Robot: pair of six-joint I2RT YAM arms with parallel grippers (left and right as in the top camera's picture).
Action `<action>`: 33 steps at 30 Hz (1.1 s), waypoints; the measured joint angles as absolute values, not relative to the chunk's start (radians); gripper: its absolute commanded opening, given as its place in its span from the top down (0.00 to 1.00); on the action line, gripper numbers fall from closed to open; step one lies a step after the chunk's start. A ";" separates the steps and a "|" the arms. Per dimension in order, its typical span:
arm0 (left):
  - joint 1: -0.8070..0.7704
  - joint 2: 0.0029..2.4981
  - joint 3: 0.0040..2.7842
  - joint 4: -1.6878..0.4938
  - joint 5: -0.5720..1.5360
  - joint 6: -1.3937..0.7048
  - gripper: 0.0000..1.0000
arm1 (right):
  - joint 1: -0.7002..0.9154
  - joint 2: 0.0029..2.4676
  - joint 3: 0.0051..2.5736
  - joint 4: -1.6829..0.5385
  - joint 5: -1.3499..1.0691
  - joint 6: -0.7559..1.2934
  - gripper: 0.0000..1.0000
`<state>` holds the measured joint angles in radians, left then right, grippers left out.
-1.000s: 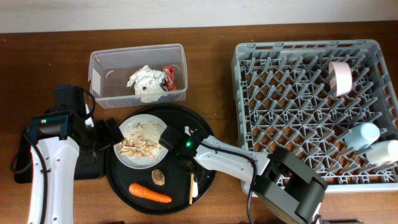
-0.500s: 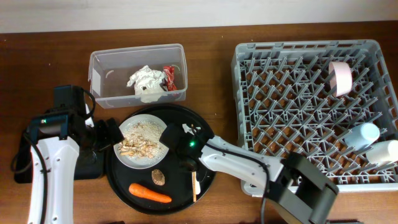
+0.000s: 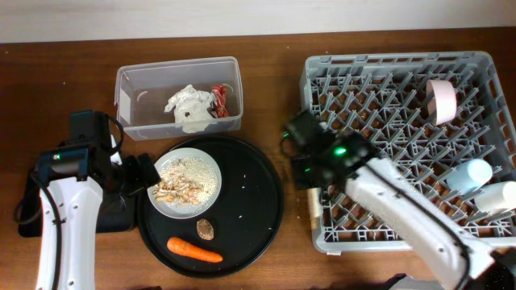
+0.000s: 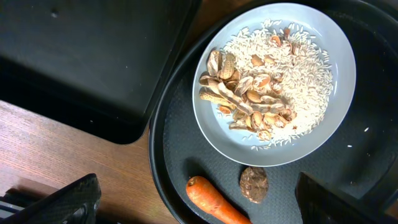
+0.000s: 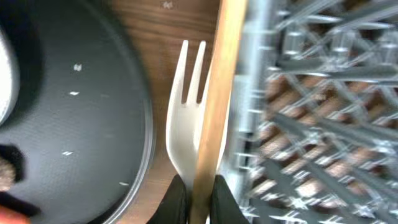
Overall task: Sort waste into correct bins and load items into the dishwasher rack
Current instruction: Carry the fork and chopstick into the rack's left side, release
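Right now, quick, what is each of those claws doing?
Left gripper: open, holding nothing.
Right gripper: shut on the white fork and a wooden stick.

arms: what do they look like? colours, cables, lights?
Both alike: white tube links with black joint housings. The left arm has a black cable looping beside it and a green light near its wrist; the right arm also shows one.

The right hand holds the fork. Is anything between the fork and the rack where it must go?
Only a stick and the side wall of the rack. The right hand holds the fork just outside it, together with a wooden stick that lies between fork and wall.
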<state>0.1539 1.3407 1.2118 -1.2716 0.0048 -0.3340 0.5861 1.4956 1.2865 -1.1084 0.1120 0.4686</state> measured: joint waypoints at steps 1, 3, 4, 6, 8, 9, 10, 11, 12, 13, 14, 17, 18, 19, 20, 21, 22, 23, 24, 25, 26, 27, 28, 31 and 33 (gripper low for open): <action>0.154 1.341 1.212 -1.272 0.005 -0.334 0.01 | 0.547 1.487 1.288 -1.131 0.112 0.440 0.96; 0.154 1.341 1.212 -1.272 0.005 -0.334 0.01 | 0.463 1.489 1.288 -1.159 0.113 0.385 0.96; 0.154 1.341 1.212 -1.272 0.005 -0.334 0.01 | 0.434 1.493 1.288 -1.163 0.112 0.369 0.96; 0.154 1.341 1.212 -1.272 0.005 -0.334 0.01 | 0.409 1.501 1.288 -1.162 0.112 0.352 0.96; 0.154 1.341 1.212 -1.272 0.005 -0.334 0.01 | 0.402 1.534 1.288 -1.155 0.112 0.336 0.96; 0.154 1.341 1.212 -1.272 0.005 -0.334 0.01 | 0.402 1.551 1.288 -1.151 0.112 0.334 0.96; 0.154 1.341 1.212 -1.274 0.005 -0.334 0.01 | 0.402 1.576 1.288 -1.147 0.112 0.332 0.96; 0.154 1.341 1.212 -1.275 0.005 -0.334 0.01 | 0.402 1.595 1.288 -1.142 0.112 0.331 0.96; 0.154 1.341 1.212 -1.275 0.005 -0.334 0.01 | 0.402 1.618 1.288 -1.127 0.111 0.331 0.96; 0.154 1.341 1.212 -1.275 0.005 -0.334 0.01 | 0.402 1.653 1.288 -1.109 0.112 0.329 0.96; 0.154 1.341 1.212 -1.275 0.005 -0.334 0.01 | 0.402 1.668 1.288 -1.099 0.112 0.329 0.95; 0.154 1.341 1.212 -1.275 0.004 -0.334 0.01 | 0.402 1.689 1.288 -1.093 0.112 0.323 0.74; 0.154 1.341 1.212 -1.275 0.005 -0.334 0.01 | 0.402 1.690 1.288 -1.092 0.111 0.326 0.64; 0.154 1.341 1.212 -1.275 0.005 -0.334 0.01 | 0.402 1.690 1.288 -1.092 0.112 0.323 0.59; 0.154 1.341 1.212 -1.275 0.005 -0.334 0.01 | 0.402 1.690 1.288 -1.092 0.112 0.319 0.58; 0.154 1.341 1.212 -1.275 0.005 -0.334 0.01 | 0.402 1.690 1.288 -1.092 0.111 0.318 0.58; 0.154 1.341 1.212 -1.275 0.005 -0.334 0.01 | 0.402 1.690 1.288 -1.093 0.113 0.317 0.58; 0.154 1.341 1.212 -1.275 0.005 -0.334 0.01 | 0.402 1.690 1.288 -1.093 0.113 0.317 0.58; 0.154 1.341 1.212 -1.275 0.005 -0.334 0.01 | 0.402 1.690 1.288 -1.093 0.114 0.317 0.57; 0.154 1.341 1.212 -1.275 0.005 -0.334 0.01 | 0.402 1.690 1.288 -1.093 0.115 0.318 0.57; 0.154 1.341 1.212 -1.275 0.005 -0.334 0.01 | 0.402 1.690 1.288 -1.093 0.116 0.318 0.57; 0.154 1.341 1.212 -1.275 0.005 -0.334 0.01 | 0.402 1.689 1.288 -1.093 0.115 0.318 0.56; 0.154 1.341 1.212 -1.275 0.005 -0.334 0.01 | 0.402 1.682 1.288 -1.094 0.115 0.319 0.55; 0.154 1.341 1.212 -1.275 0.005 -0.334 0.01 | 0.386 1.586 1.306 -1.096 0.108 0.329 0.35; 0.154 1.341 1.212 -1.275 0.005 -0.334 0.01 | 0.327 1.512 1.341 -1.095 0.094 0.335 0.21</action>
<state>0.1539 1.3407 1.2118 -1.2751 0.0048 -0.3340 0.3275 1.5120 1.3415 -1.0954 0.0940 0.3347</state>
